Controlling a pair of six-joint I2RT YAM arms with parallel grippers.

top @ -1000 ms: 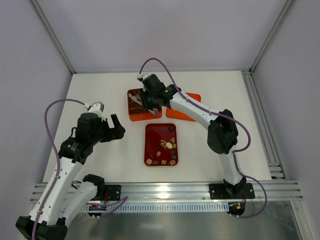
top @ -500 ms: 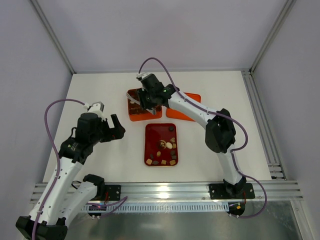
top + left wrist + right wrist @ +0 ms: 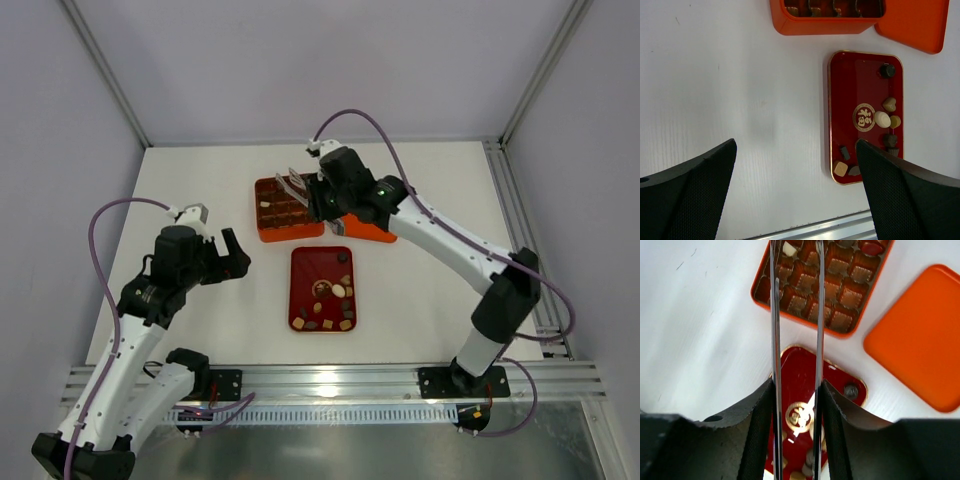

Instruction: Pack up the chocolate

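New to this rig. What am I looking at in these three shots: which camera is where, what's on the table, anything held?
Two white robot arms are bolted at the near edge of a table, each ending in a two-finger gripper. The wide shot is from a fixed camera above and behind them. The other two are from cameras on each wrist, looking past that arm's fingers. On the table lie an orange box with grid compartments, a flat orange lid beside it, and a dark red tray of loose chocolate pieces. The left gripper is open and empty. The right gripper clamps metal tweezers over the box. I can't tell whether their tips hold a piece.
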